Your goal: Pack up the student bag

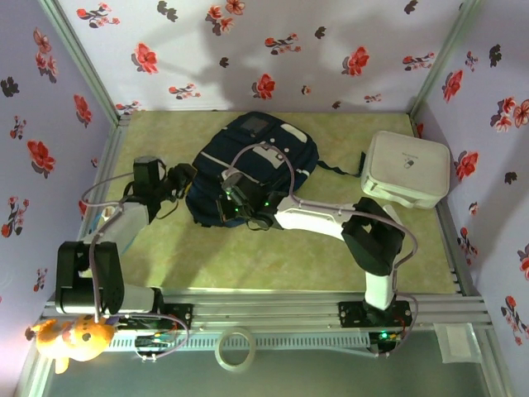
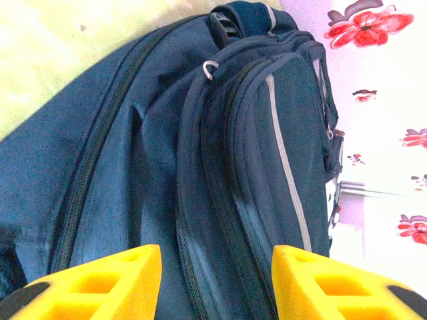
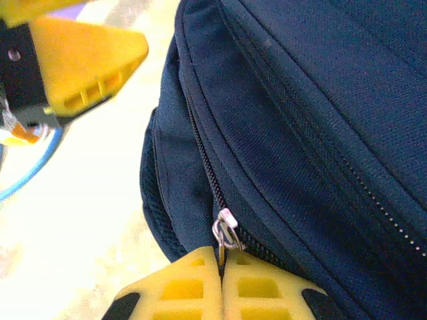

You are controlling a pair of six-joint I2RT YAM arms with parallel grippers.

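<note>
Right gripper [image 3: 222, 261] pinched tight on zip pull [image 3: 225, 228] of student bag [image 3: 307, 120].
Left gripper [image 2: 217, 263]: jaws partly apart, holding nothing, facing the bag's front pocket.

Bright light; table [image 3: 80, 200] glares white up close.

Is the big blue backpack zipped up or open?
Zipped up, as far as shows: the student bag has closed zipper lines in the left wrist view, no gap. The right gripper pinches a zipper pull.
</note>
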